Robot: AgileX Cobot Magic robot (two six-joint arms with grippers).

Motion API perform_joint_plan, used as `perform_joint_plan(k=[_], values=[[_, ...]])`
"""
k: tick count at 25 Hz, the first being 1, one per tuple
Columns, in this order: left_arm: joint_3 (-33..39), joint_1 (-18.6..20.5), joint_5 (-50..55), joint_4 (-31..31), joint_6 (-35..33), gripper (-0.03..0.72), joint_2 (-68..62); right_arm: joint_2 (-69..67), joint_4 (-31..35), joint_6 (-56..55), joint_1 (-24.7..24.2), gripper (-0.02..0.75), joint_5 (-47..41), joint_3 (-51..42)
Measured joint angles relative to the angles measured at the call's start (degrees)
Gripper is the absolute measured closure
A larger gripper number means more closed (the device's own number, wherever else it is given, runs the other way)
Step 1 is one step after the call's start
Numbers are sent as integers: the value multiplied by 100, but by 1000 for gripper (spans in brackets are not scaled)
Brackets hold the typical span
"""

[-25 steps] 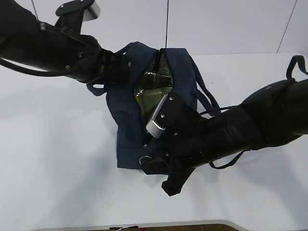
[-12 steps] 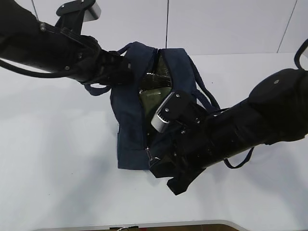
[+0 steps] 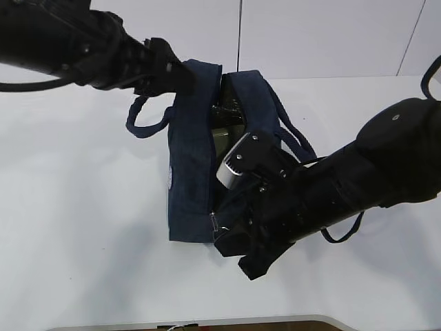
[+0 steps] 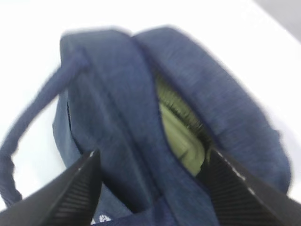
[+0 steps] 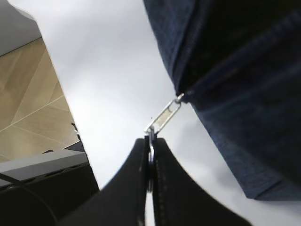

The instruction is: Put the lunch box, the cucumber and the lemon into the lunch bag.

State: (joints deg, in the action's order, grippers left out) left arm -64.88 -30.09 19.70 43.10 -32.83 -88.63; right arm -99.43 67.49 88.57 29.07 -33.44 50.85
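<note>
A plain white table (image 3: 83, 227) carries one thing — the dark navy lunch bag (image 3: 189, 186), set near the middle. One loop handle (image 3: 141, 121) spills onto the tabletop at about ten o'clock of the bag — another (image 3: 296, 141) at three o'clock.

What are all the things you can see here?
lunch bag: one, dark navy, on the white table, mouth partly open
lunch box: one, pale green lid showing inside the bag
zipper pull: one, silver metal, at the bag's near end
table: one, white
cucumber, lemon: not seen
left gripper: black, jaws apart over the bag, holding nothing
right gripper: black, pinched shut on the zipper pull
</note>
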Motion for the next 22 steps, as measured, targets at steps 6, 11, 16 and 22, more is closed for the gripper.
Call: perform_joint_plan(k=[6, 11, 16, 22], values=[[599, 0, -3, 40, -655, 165, 618, 0, -10, -150, 0, 733, -81, 8], [1737, 0, -587, 388, -1075, 165, 1172, 0, -23, -183, 0, 733, -103, 13], [2326, 0, -801, 1163, -2087, 165, 1354, 0, -44, -196, 0, 733, -103, 13], [2396, 0, -1, 3576, -5435, 165, 1065, 0, -57, -196, 0, 733, -103, 13]])
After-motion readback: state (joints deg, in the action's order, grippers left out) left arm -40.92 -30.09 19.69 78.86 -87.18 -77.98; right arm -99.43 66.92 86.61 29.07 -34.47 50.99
